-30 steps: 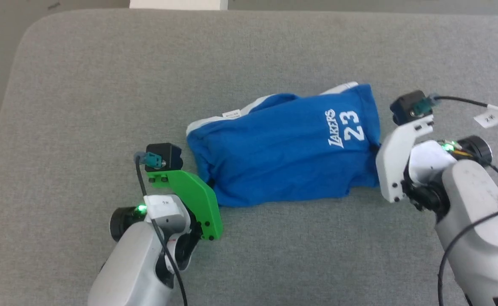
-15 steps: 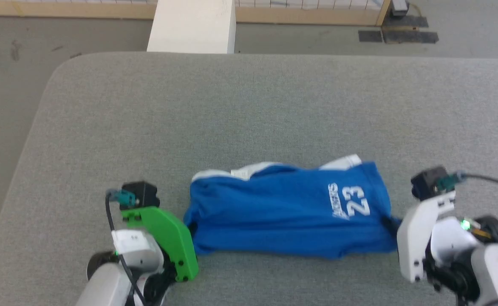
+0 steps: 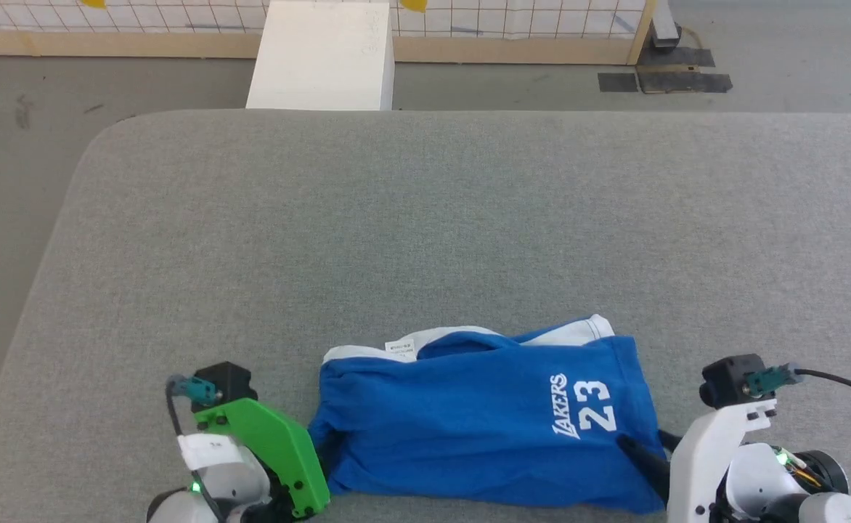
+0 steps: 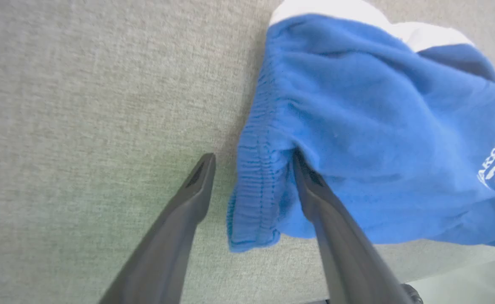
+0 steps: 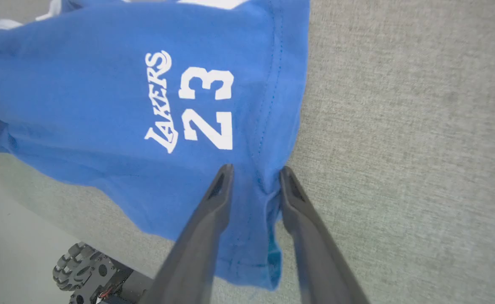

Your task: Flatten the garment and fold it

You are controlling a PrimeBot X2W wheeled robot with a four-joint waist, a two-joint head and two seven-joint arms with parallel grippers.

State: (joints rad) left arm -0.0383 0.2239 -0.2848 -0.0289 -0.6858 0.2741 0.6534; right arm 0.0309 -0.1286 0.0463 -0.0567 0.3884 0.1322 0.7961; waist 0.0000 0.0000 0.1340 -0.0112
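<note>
The blue Lakers shorts [image 3: 469, 428] lie along the near edge of the desk [image 3: 425, 218], with the long axis left to right. The left tool [image 4: 252, 158] stands wide around their left end. The right tool [image 5: 256, 169], jaws partly apart, straddles their right end without pinching it.

Open table [image 3: 425, 218] beyond garment [image 3: 469, 428]; white box [image 3: 320, 58] past edge.
</note>
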